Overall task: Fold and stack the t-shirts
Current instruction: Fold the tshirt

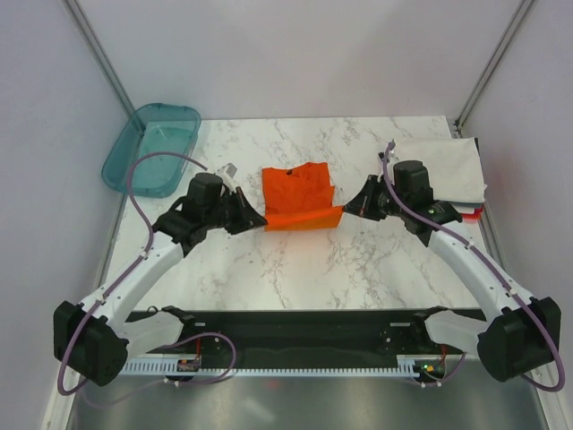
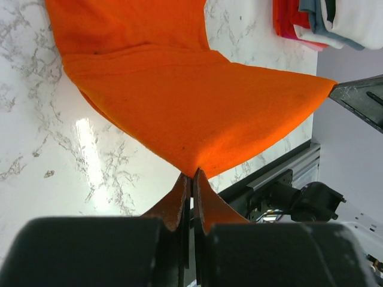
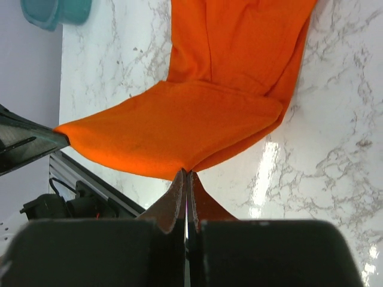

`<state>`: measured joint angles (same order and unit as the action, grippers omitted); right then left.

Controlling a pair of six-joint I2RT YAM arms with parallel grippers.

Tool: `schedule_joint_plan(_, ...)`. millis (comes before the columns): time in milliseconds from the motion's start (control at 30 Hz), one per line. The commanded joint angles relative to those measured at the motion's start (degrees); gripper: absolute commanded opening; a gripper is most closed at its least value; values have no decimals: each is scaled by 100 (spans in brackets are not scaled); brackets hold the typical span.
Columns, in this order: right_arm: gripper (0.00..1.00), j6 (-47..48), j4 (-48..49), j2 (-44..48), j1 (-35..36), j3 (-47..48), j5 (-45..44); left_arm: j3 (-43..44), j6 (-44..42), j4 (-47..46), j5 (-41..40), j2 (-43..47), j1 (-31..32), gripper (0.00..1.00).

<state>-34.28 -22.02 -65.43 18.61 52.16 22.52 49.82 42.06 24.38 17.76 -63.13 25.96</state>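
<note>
One orange shirt point(image 1: 300, 193) lying mid-table, three folded shirts showing in one stack point(image 1: 448, 166), white shirt point(image 2: 359, 18), grey shirt point(image 2: 312, 9), red shirt point(image 2: 288, 18), one tray point(image 1: 166, 121) sitting far left, two grippers working, left gripper point(image 1: 261, 219), right gripper point(image 1: 346, 210), one table point(image 1: 358, 260) bearing all.

text: none legible | labels: none seen | arm bases: possibly too small to read

Both arms angled inward. The left gripper point(image 1: 260, 219) and right gripper point(image 1: 346, 211) faced each other, clamped on the orange t-shirt point(image 1: 300, 190).
</note>
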Motion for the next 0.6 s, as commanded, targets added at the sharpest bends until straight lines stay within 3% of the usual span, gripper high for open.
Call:
schedule_joint_plan(0, 0, 132, -48, -303, -7, 566, -266, 589, -268, 277, -264, -172, -38, 2)
schedule_joint_plan(567, 0, 255, -39, -2631, -261, 2376, -626, 2259, -655, 295, -71, -2351, -758, 2)
